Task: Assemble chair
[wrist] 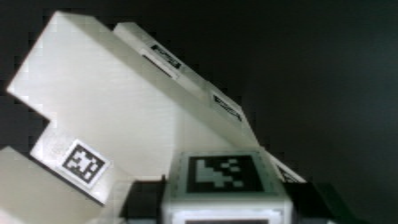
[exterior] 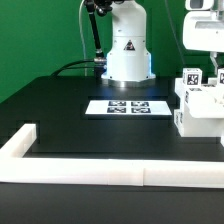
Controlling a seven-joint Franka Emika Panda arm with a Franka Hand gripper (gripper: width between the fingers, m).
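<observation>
at about 3 o'clock in the exterior view, the chair assembly (exterior: 198, 108) sits on the black table (exterior: 70, 115), a chunky white stack of blocks with small black-and-white tags on its upper faces. the gripper (exterior: 205, 40) is directly above it at roughly 1 o'clock in the frame, a white housing cut off by the picture's top and the exterior view's right edge. fingers are not resolvable there, so i can't tell if they're apart, together or clamped on a part.

exterior view only: the robot base (exterior: 128, 50) at 12 o'clock, the marker board (exterior: 130, 106) flat on the table near centre, just beside the assembly toward the exterior view's left, and the white border rail (exterior: 90, 170) running across 6 o'clock with a short leg up at 9 o'clock.

wrist view only: a close look at the chair (wrist: 125, 95), a large white panel tilted diagonally with tagged blocks along one edge, one tagged face near the camera, another tag on a lower block. dark fingertips visible at the bottom, on either side of the near tagged block. image is soft; tag patterns unreadable, and part joints are hard to separate.
</observation>
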